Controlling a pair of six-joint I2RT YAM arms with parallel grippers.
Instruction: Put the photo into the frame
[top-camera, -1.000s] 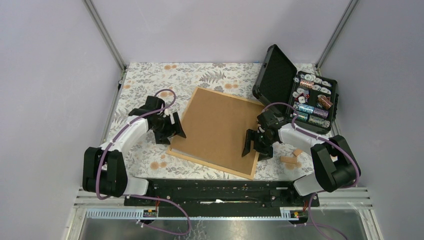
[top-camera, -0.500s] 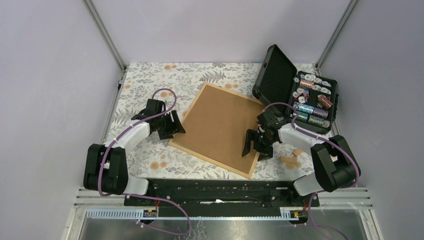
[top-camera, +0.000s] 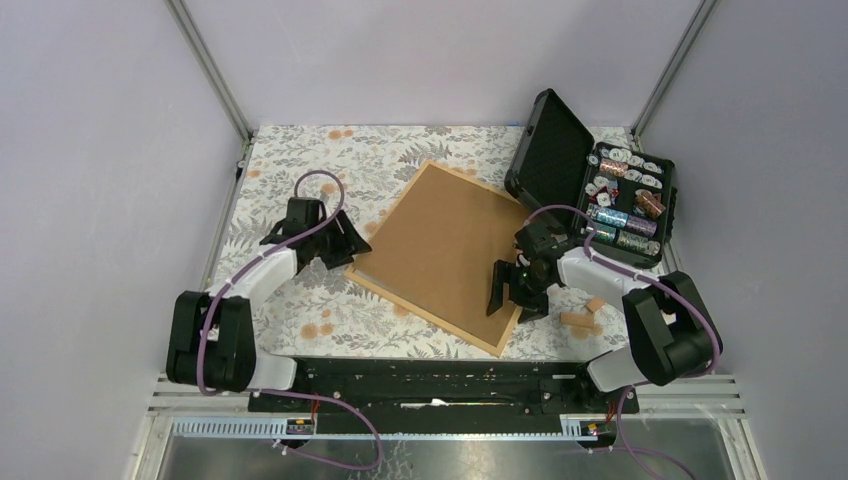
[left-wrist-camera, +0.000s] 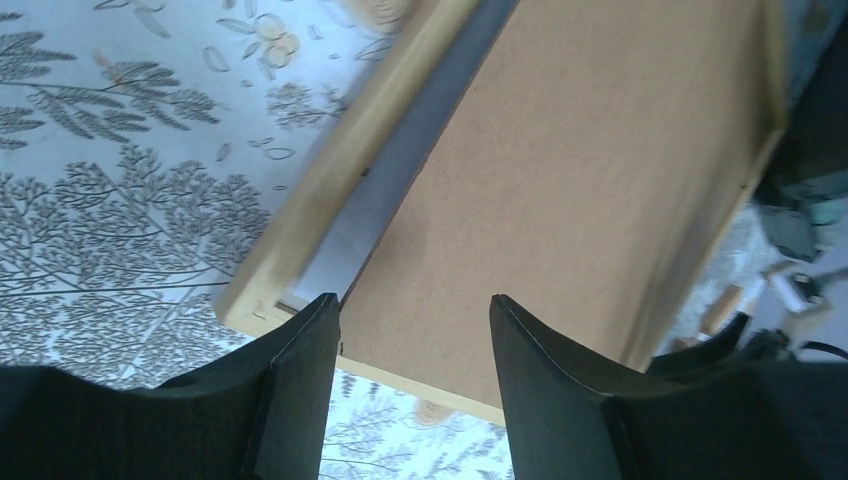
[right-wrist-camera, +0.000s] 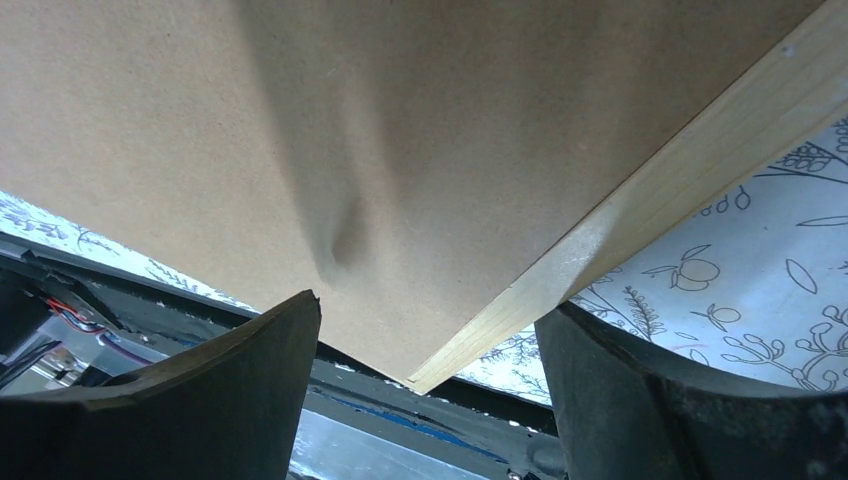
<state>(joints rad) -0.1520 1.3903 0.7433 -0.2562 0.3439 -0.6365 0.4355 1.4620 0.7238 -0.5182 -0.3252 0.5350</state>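
Observation:
The frame, thin light wood, lies askew mid-table with a brown backing board in it. The photo is hidden. My left gripper is at the frame's left corner, jaws open. In the left wrist view the left gripper straddles the board's corner. There the board stands up off the moulding, baring a pale sheet. My right gripper is open around the near right corner. In the right wrist view the right gripper has that corner of the moulding between its fingers.
An open black hard case full of small rolls stands at the back right, close to the frame's far edge. Two small wooden blocks lie right of my right gripper. The black base rail runs along the near table edge.
The frame has swung clockwise about its near right corner, its left corner going away and rightward with my left gripper. The left jaws have narrowed. The right gripper has stayed put.

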